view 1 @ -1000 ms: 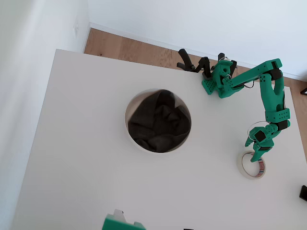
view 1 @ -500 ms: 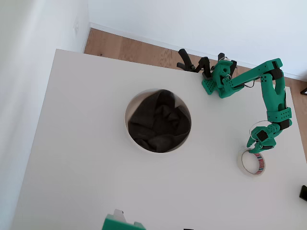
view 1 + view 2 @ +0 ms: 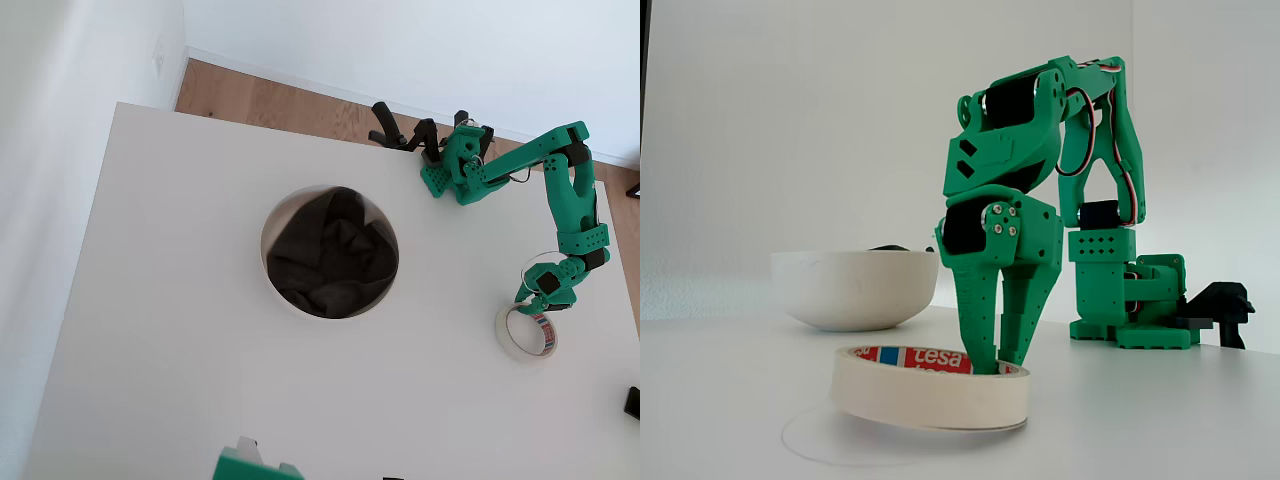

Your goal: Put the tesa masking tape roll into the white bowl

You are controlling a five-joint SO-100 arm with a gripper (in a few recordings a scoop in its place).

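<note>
Green gripper (image 3: pixel 997 368) with fingertips pinching the rim of the tesa masking tape roll (image 3: pixel 929 384), roll tilted on the table (image 3: pixel 180 350), white bowl (image 3: pixel 272 285) well apart.

This is looking like a spare room in a home or a small office serving as a hobby robotics corner. A plain white surface (image 3: pixel 180 330) is standing on light wooden plank flooring (image 3: pixel 290 105), with bare white walls (image 3: pixel 400 40) and a white skirting board (image 3: pixel 300 78) running along them. A green 3D-printed arm (image 3: pixel 1040 200) is sitting clamped at the surface's edge, and daylight is falling evenly across everything.
</note>
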